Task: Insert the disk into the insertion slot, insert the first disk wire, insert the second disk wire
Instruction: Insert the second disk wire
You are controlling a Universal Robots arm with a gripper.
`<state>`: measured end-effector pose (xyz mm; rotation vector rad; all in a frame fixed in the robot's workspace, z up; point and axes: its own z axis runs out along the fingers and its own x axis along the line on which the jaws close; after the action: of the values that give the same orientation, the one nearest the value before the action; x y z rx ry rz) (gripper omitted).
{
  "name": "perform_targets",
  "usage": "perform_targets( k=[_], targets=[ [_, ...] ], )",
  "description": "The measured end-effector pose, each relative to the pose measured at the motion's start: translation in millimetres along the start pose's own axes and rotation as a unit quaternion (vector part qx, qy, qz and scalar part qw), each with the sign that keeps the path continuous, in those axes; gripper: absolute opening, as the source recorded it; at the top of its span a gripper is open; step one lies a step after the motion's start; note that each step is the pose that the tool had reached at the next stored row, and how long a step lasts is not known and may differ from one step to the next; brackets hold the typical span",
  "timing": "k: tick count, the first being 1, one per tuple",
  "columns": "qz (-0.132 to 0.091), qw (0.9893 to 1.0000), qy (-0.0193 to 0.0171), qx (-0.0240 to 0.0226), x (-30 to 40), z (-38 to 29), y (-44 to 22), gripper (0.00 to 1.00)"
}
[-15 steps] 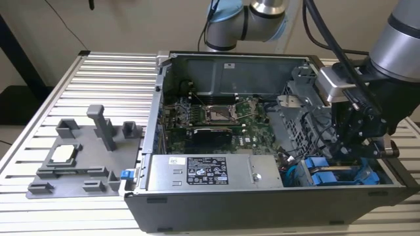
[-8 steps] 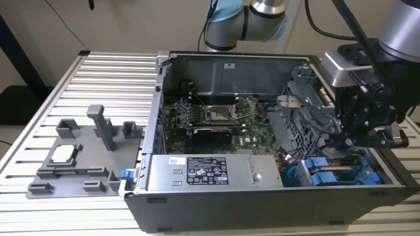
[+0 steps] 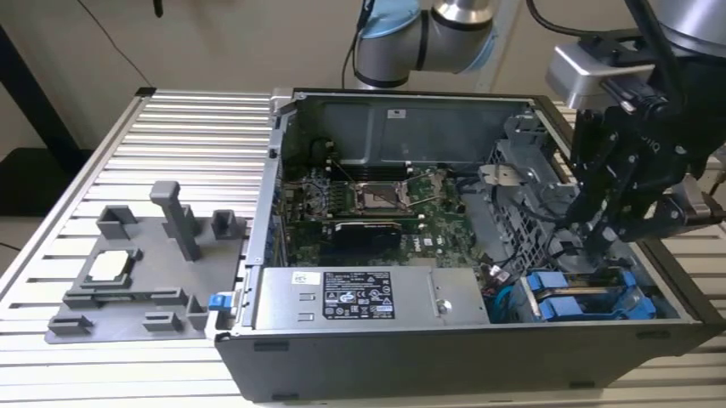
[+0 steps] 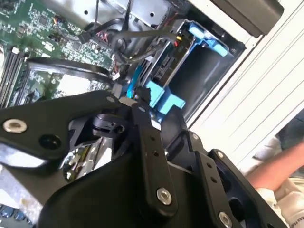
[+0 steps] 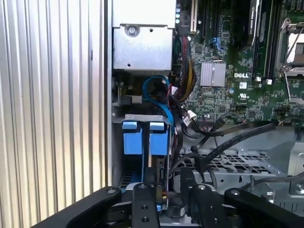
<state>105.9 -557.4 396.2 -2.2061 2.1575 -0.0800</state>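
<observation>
Blue-framed disk (image 3: pixel 598 303) seated on edge in the grey metal slot (image 3: pixel 613 289), handle end outward, just beside another blue carrier (image 3: pixel 547 303), at the case's front corner on the exterior view's right.

In both wrist views the black linkage of the gripper (image 5: pixel 164 202) covers its fingertips, and the picture edge cuts off its body. In the exterior view the disk (image 3: pixel 592 299) sits deep in the computer case (image 3: pixel 454 357); the case wall hides its lower part, and its wires are too small to trace. In the second wrist view a person's hand (image 4: pixel 280 183) beside the case is cut off and blurred.
</observation>
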Motion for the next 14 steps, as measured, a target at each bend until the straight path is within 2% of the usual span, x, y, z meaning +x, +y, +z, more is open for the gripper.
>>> perform_targets(
  k=[1,8,10,12,14],
  targets=[
    [0.000,1.0000,0.0001,0.0009,-2.7,0.0,2.3,0.40],
    [0.000,0.9999,0.0015,0.0145,-29.5,5.3,10.6,0.40],
    [0.000,0.9998,0.0034,0.0182,-34.2,7.0,12.8,0.40],
    [0.000,0.9998,0.0060,0.0211,-35.7,9.1,14.7,0.40],
    [-0.001,0.9997,0.0117,0.0223,-35.8,10.5,14.8,0.40]
  ],
)
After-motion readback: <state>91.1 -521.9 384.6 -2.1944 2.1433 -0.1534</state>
